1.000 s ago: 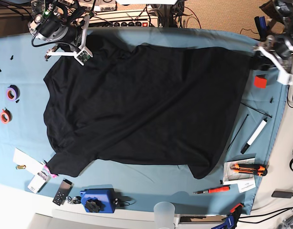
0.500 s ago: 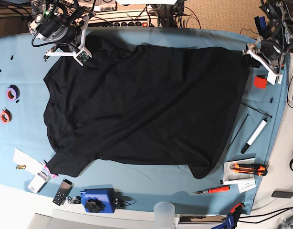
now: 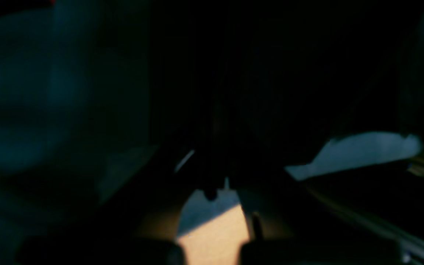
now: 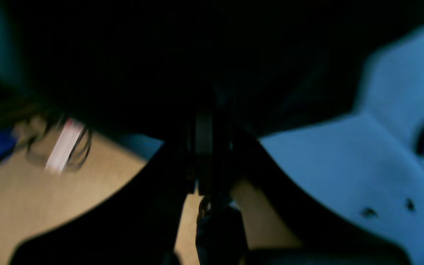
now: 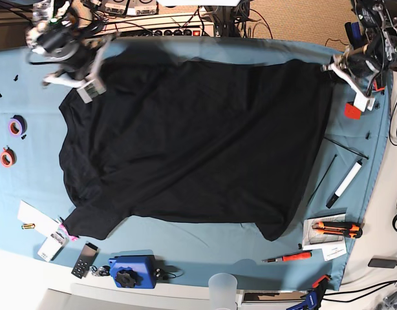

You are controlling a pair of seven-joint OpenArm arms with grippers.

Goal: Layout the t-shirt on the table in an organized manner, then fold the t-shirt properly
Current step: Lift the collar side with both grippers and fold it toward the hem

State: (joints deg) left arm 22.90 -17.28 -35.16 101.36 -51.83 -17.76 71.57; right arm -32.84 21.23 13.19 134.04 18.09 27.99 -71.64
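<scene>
On the base view's left, the right gripper (image 5: 90,90) was closed on the t-shirt (image 5: 198,142) at its far-left corner, above 2 tape rolls (image 5: 12,139) near the table's (image 5: 205,248) left edge. The black shirt lay spread across the middle of the teal table, print not visible, its lower hem wrinkled. On the right, the left gripper (image 5: 334,68) had its jaws pinched on the shirt's far-right corner, beside a red block (image 5: 352,111) and a marker (image 5: 344,183).

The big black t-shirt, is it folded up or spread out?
Spread out: the black fabric t-shirt lies open across the teal-blue table, not yet folded.
</scene>
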